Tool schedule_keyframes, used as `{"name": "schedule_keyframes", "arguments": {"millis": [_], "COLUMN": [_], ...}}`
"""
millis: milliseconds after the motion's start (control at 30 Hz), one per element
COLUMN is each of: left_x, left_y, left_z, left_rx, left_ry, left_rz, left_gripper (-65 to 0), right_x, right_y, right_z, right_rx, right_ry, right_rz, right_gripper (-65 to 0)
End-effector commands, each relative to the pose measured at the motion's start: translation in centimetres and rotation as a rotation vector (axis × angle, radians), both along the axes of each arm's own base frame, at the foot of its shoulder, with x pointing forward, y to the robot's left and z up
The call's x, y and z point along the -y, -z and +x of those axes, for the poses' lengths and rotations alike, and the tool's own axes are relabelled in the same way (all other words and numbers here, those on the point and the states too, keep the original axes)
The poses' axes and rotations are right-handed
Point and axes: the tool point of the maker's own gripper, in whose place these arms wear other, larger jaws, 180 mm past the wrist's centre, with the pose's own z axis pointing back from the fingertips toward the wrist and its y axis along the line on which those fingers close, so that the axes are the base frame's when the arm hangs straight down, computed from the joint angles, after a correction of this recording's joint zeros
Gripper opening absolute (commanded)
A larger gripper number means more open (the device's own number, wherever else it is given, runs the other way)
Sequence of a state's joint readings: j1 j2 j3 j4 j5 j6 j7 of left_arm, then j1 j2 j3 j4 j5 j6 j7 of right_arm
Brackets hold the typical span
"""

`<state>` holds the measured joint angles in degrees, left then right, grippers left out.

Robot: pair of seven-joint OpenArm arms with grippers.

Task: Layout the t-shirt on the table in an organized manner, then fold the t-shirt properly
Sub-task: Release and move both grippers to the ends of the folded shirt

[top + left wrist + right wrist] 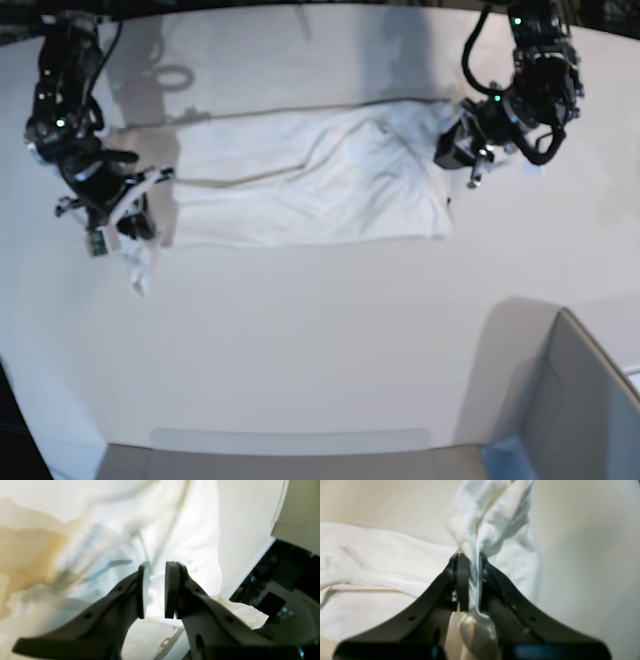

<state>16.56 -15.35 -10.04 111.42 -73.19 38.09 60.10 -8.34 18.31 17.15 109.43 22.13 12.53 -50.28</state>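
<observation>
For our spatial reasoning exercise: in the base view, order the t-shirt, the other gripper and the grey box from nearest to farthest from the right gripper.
1. t-shirt, held in the right gripper
2. left gripper, across the shirt
3. grey box, opposite near corner

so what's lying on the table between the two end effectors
Only the t-shirt, stretched flat on the table from the right end effector to the left end effector, per the base view.

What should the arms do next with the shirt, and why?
Probably draw the right gripper slightly outward, away from the left gripper. Its jaws are shut on a bunched end of the shirt, which lies stretched across the table but wrinkled, with that end drooping.
</observation>
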Motion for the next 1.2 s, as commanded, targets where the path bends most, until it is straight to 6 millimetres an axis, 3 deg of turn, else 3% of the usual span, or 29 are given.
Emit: {"name": "schedule_keyframes", "arguments": {"millis": [0, 233, 367, 600, 800, 1000, 1167], "left_x": [1.2, 1.2, 1.3, 1.2, 1.3, 1.2, 1.3], "left_y": [-0.9, -0.9, -0.9, -0.8, -0.8, -0.7, -0.7], "left_z": [-0.3, -0.3, -0.3, -0.3, -0.3, -0.3, -0.3], "left_rx": [-0.012, -0.013, -0.015, -0.017, -0.016, -0.018, -0.018], "left_ry": [0.014, 0.015, 0.016, 0.015, 0.016, 0.017, 0.018], "left_rz": [-0.081, -0.082, -0.084, -0.079, -0.078, -0.076, -0.077], "left_gripper": [-52.1, -52.1, -52.1, -52.1, -52.1, -52.1, -52.1], "right_x": [-0.5, -5.7, -7.4, -8.1, -8.6, -8.5, -9.6], "right_y": [-1.4, 0.3, 1.1, 2.2, 4.6, 5.6, 5.8], "right_z": [0.8, 0.5, 0.1, 0.1, -1.1, -2.3, -4.3], "right_rx": [0.054, 0.018, 0.005, -0.013, -0.085, -0.133, -0.156], "right_ry": [-0.016, -0.129, -0.161, -0.148, -0.169, -0.175, -0.299], "right_rz": [-0.009, -0.029, -0.046, -0.084, -0.089, -0.099, -0.182], "right_gripper": [-65.0, -65.0, -65.0, -65.0, -65.0, -64.7, -45.3]}}
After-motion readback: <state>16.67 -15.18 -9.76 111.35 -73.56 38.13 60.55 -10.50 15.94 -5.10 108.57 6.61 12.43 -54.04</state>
